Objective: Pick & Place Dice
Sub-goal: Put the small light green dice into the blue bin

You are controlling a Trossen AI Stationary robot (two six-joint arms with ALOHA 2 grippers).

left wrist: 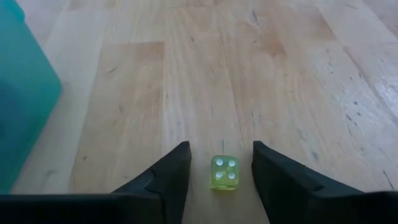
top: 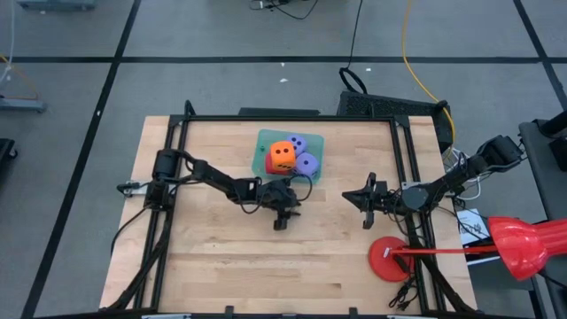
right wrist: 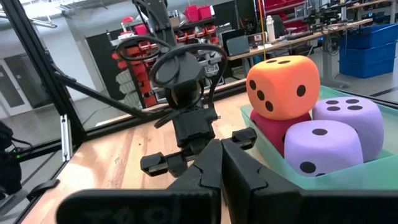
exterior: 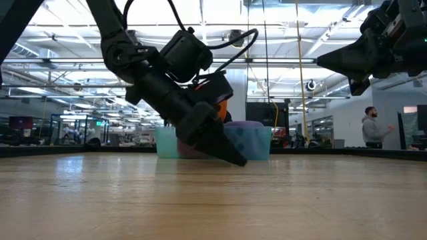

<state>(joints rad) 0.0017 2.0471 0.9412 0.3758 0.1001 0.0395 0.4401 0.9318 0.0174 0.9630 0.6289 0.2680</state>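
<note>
left gripper [left wrist: 221, 171] angled low at the table, fingers spread around a small green die [left wrist: 224, 172].

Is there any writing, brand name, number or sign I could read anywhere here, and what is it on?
Words, brands, printed numbers: none readable on the table, arms or dice.
Room behind the table: any signs there are too small and blurred to read.
Small yellow-green die between the left gripper's open fingers: four white pips, no text.
Orange die: three dark pips on one side, no text.
</note>
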